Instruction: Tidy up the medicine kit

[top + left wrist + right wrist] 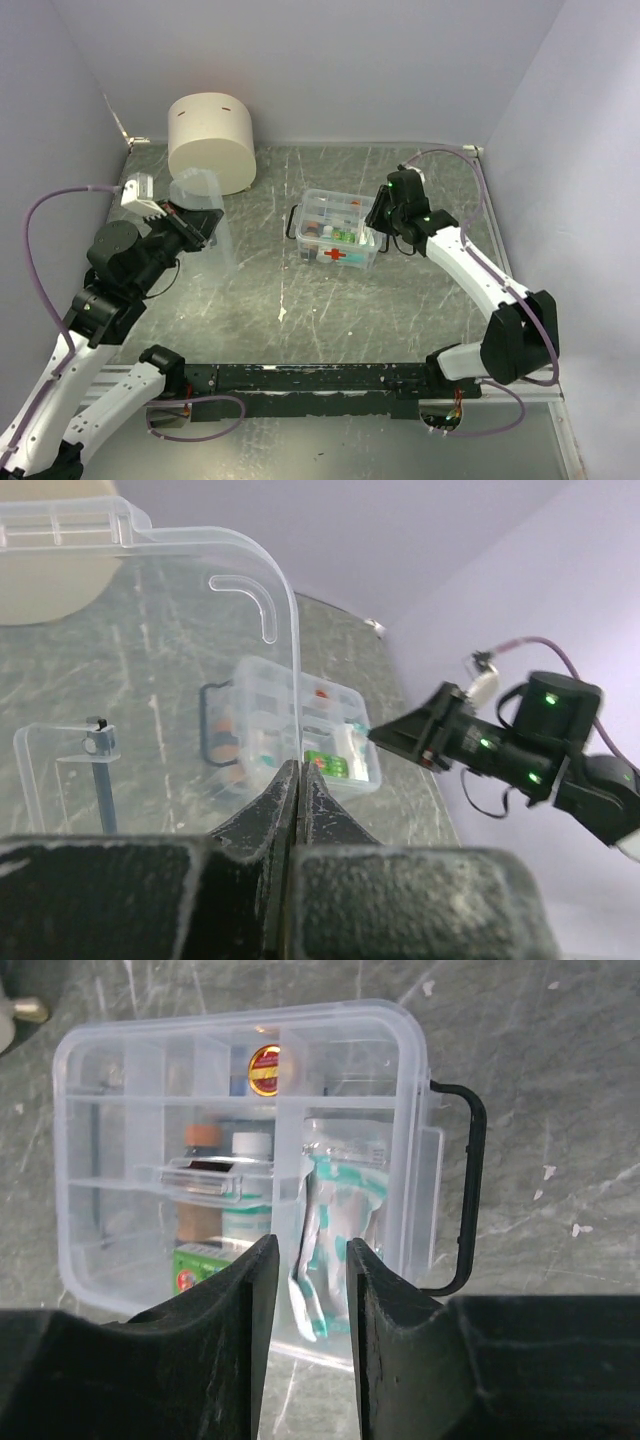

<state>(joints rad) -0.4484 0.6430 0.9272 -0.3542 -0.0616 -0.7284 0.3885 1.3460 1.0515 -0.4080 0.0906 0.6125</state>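
Note:
The medicine kit is a small clear box with a red cross on its side, standing uncovered mid-table. Bottles, a green box and a white-and-teal packet fill its compartments. My left gripper hangs left of the kit, shut on the edge of the clear lid. In the left wrist view the lid stands up from the pinched fingertips. My right gripper hovers over the kit's right end. Its jaws stand a narrow gap apart above the packet.
A large cream cylinder stands at the back left, just behind the held lid. The kit's black handles stick out from both ends. Pale walls close in the table on the left, back and right.

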